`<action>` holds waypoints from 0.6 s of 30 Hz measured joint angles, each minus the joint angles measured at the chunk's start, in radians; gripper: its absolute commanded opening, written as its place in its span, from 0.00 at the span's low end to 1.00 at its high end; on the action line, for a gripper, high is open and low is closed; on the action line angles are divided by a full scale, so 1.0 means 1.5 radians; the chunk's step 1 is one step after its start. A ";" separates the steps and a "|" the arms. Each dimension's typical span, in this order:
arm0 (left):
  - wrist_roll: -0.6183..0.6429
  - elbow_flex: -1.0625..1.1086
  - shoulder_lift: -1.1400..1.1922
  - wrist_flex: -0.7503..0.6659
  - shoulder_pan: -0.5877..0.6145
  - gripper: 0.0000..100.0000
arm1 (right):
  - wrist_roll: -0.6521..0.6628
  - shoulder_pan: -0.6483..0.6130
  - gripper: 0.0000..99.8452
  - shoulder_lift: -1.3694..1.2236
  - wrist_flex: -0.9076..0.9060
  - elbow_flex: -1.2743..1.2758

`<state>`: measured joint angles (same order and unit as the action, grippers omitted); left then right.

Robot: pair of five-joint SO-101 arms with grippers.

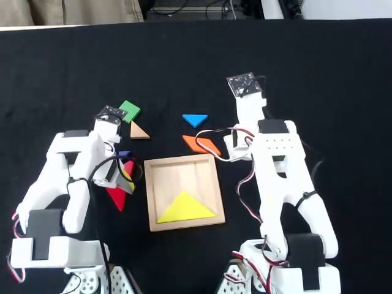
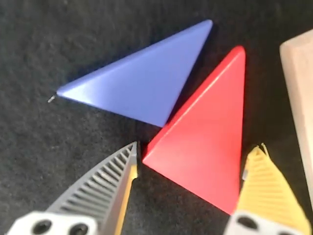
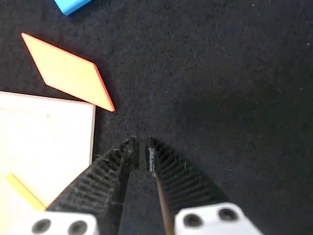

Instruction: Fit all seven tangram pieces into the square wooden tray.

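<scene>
Left wrist view: left gripper [image 2: 195, 147], spread wide low in frame, straddles the red triangle [image 2: 210, 132], so closing may shove the abutting purple-blue triangle [image 2: 137, 83]; right gripper [image 3: 141, 145] is pinched shut, empty.

Yellow triangle [image 1: 184, 207] in wooden tray [image 1: 182, 177], orange parallelogram [image 1: 202, 144] just beyond, red triangle [image 1: 117, 197] beside

1 triangle [image 1: 184, 207] lies in the tray [image 1: 180, 174]; the parallelogram [image 1: 202, 144] lies just behind its right corner.

purple triangle [image 1: 124, 154] mostly hidden under left arm [image 1: 73, 165]; red triangle [image 1: 118, 197] partly covered; light blue triangle [image 3: 72, 5] cut by edge.
</scene>
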<state>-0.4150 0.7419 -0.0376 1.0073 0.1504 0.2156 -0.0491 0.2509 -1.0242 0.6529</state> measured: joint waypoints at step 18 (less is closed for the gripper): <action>0.000 -0.003 0.001 0.001 -0.023 0.12 | 0.000 0.000 0.05 0.000 0.006 0.006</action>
<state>-0.4150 0.7373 -0.0361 1.0088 0.1166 0.2156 -0.0491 0.2509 -1.0150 0.6621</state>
